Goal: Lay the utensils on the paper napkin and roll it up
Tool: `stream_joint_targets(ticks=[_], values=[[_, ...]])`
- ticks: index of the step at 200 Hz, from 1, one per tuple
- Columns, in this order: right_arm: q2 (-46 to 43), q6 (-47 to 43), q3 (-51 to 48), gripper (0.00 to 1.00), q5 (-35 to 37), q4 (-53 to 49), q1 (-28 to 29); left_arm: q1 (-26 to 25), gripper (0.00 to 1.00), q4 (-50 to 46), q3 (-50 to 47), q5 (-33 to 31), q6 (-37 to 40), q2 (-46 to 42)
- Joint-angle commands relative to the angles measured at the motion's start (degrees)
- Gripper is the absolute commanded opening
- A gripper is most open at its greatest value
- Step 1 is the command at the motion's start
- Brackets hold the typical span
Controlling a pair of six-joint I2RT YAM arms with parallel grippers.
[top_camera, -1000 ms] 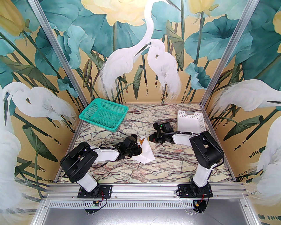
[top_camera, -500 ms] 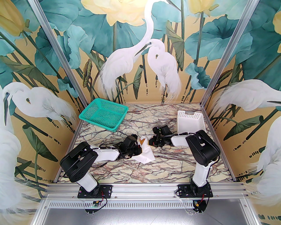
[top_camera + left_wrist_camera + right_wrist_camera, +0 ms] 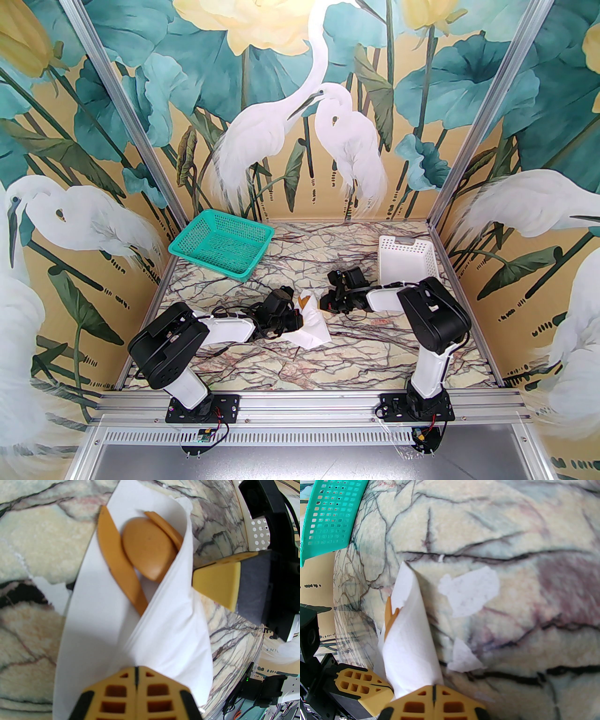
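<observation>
The small orange-brown, wooden-looking utensils (image 3: 145,550), one with a rounded spoon bowl, are seen lying inside the thin white paper napkin (image 3: 168,630), just ahead of the tips of the left pincer (image 3: 136,674). Their heads are left uncovered at the end far from that pincer, and one flap is raised over them from its right. The left pincer is pressed together at the napkin's near end; whether paper is caught in it cannot be told. The right pincer (image 3: 433,691) is likewise pressed together, with the raised flap's outer face met at its tips, and no grip on the paper can be confirmed. The placing is judged done and the rolling in hand. The next move is judged to call for the flap to be carried across and the bundle turned over itself, gently, since torn white paper scraps (image 3: 468,592) are seen on the marble-patterned table (image 3: 534,526) ahead of the right pincer
</observation>
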Motion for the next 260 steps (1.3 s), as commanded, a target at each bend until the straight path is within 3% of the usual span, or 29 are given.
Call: stream_joint_targets(ticks=[1,68,147,260], values=[[-2.77,-1.29,-1.11,0.0,2.05,-3.09,-0.73,-0.54,0.0,-10.04,-1.98,-2.53,0.89,3.03],[-10.12,-0.33,-4.14,0.0,-0.62,-2.94,0.12,-0.56,0.0,-10.91,-1.02,-3.16,1.42,2.2],[-4.81,1.07,-4.69,0.0,-0.37,-0.62,3.06,-0.54,0.0,-11.0,-0.6,-3.16,1.51,2.4],[-5.83,-1.59,-8.1,0.0,2.46,-2.8,0.38,-0.5,0.0,-10.57,-1.43,-3.54,0.8,2.66]])
